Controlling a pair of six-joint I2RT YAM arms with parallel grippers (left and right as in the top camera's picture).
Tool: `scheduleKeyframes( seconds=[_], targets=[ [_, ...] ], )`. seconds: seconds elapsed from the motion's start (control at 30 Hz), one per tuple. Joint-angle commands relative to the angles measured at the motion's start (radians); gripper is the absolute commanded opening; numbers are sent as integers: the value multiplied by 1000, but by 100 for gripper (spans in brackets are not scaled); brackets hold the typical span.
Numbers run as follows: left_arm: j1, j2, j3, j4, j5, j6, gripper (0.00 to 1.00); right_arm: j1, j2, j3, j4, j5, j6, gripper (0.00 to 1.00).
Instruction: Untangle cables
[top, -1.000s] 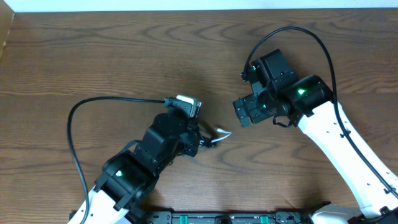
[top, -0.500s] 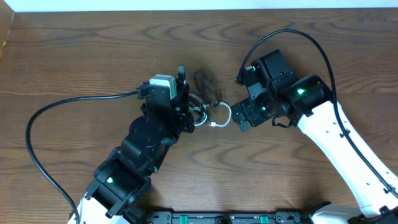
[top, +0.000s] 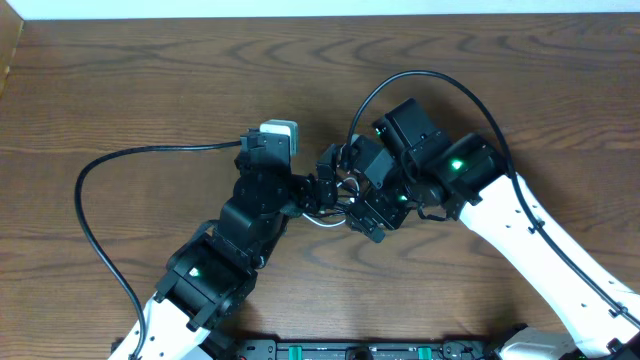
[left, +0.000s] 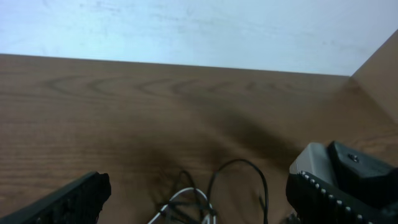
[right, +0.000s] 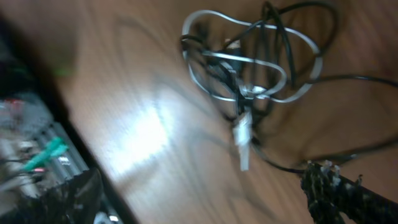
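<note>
Right claw (right: 202, 186) moved in beside left claw (left: 199, 186) over the tangled cables (right: 239, 93); both claws apart

surface (top: 150, 90): dark brown wood grain, pale strip past far edge | on it: white cable (right: 249, 60) in overlapping loops, black cable (right: 348, 79) threaded through them, one tangled clump | white plug end (right: 242, 134) on the wood just below the loops | glare patch (right: 146, 134) beside clump | overhead: clump mid-surface, mostly hidden

Smooth, faintly glossy wood-grain table (top: 150, 90); thin plastic-sheathed cables (right: 245, 93), white and black.
</note>
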Motion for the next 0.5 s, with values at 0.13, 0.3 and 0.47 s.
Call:
scheduleKeyframes(
  seconds=[0.13,0.3,0.47],
  targets=[
    [2,-6,22,-114,-41,-6,95,7,29,-6,10,365,204,99],
    [2,-6,22,-230,-74,-24,95,7,86,-29,14,372,234,99],
    [2,-6,22,-307,-74,-25,94,8,173,-80,68,364,223,99]
  ],
)
